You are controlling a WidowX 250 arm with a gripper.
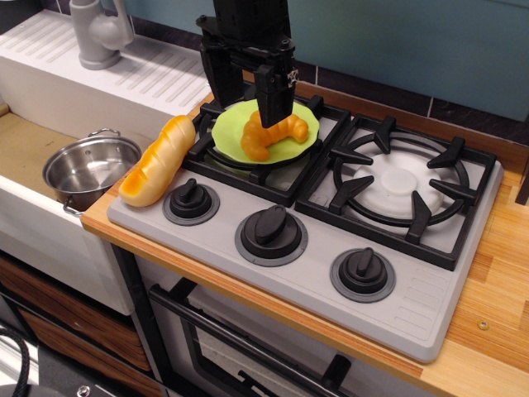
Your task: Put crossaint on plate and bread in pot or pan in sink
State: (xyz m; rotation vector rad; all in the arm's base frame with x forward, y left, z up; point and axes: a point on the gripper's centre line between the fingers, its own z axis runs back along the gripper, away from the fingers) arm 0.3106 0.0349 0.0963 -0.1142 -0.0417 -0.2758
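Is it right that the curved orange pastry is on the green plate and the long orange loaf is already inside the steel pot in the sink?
Not quite. The curved orange pastry is on the green plate, but the long orange loaf lies on the stove's left edge, beside the empty steel pot in the sink, as the observation.image view shows.

view: single, observation.image | position: raised, in front of the counter, off its near-right corner | facing: down and toward the back wall, angled left | range: mid-distance | frame: stove (pixel 331 240) central, sink (pixel 33 157) at left edge, gripper (pixel 245 98) at top, arm cropped
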